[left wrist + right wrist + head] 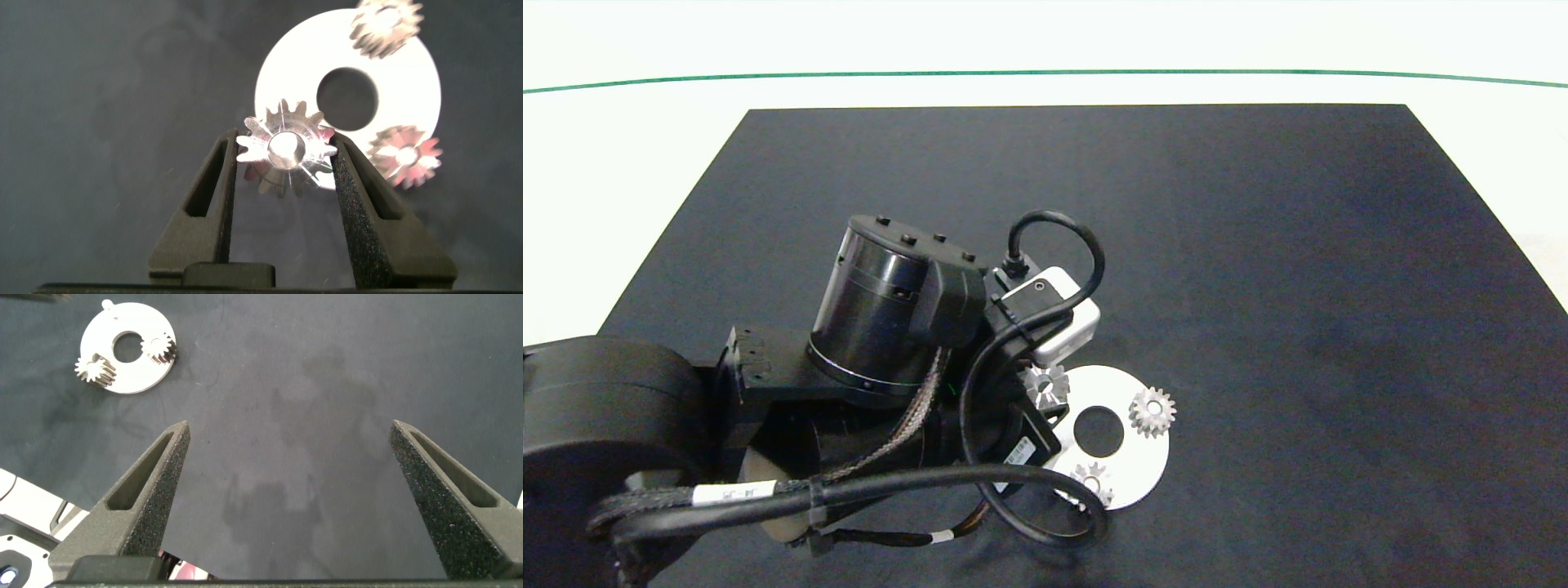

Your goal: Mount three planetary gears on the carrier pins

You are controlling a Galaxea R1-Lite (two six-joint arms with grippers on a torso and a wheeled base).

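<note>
A small silver planetary gear (282,131) sits between the fingers of my left gripper (284,147), which is shut on it at the white disc's (409,90) rim. From above the same gear (1045,385) shows just under the left wrist, at the disc's (1143,465) far left edge. Two more gears (1152,412) (1092,482) sit on the disc, each over a carrier pin. One bare carrier pin (107,304) shows at the disc's rim in the right wrist view. My right gripper (288,425) is open over bare mat, far from the disc (122,376).
A black mat (1298,286) covers the table, with white tabletop around it and a green line (1045,72) at the back. The left arm and its cables (866,490) cover the mat's near left part.
</note>
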